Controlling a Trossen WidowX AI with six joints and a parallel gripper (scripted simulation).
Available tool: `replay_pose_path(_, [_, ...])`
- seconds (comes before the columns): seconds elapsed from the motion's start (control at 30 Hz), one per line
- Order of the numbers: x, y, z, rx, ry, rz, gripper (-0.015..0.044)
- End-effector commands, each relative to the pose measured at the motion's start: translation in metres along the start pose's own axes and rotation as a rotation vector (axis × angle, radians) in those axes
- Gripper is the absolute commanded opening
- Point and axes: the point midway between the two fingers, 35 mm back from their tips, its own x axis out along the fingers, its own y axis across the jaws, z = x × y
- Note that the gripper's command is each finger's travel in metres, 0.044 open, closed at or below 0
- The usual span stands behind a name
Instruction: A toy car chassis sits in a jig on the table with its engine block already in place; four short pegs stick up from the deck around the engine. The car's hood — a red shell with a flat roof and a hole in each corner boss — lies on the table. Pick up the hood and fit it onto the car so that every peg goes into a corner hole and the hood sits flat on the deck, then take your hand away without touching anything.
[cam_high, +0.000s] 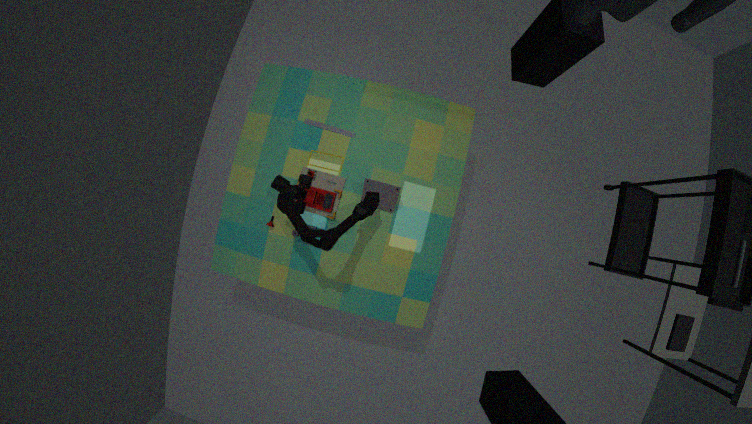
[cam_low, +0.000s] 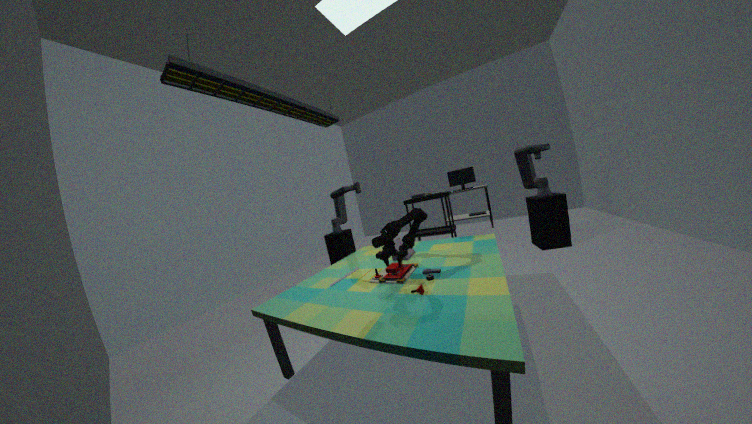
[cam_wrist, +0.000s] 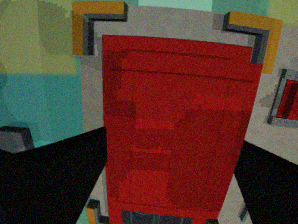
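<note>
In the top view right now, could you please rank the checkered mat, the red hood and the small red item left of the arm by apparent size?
1. Checkered mat
2. Red hood
3. Small red item

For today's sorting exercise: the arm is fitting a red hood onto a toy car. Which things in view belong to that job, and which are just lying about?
Belongs to the job:
- red hood, gripped by the gripper
- jig with orange corners
- red chassis deck

Lying about:
- small red piece on the table
- dark flat part
- grey strip

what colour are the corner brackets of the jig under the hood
Orange with dark grey inner edges, clearest in the wrist view around the red hood.
</note>
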Motion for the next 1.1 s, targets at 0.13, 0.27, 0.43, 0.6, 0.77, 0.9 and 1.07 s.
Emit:
replay_pose_path(0.13, [0.0000,0.0007,0.0004,0.004,-0.003,0.004,0.0000])
replay_pose_path(0.27, [0.0004,0.0007,0.0005,0.004,-0.003,0.004,0.0000])
replay_pose_path(0.43, [0.0020,0.0007,0.0005,0.004,-0.003,0.004,0.0000])
replay_pose_path(0.6, [0.0038,0.0007,0.0006,0.003,-0.003,0.004,0.0000])
replay_pose_path(0.77, [0.0056,0.0007,0.0006,0.003,-0.004,0.004,0.0000])
replay_pose_path(0.9, [0.0070,0.0007,0.0006,0.003,-0.004,0.004,0.0000])
replay_pose_path(1.07, [0.0088,0.0008,0.0006,0.003,-0.004,0.004,0.0000])
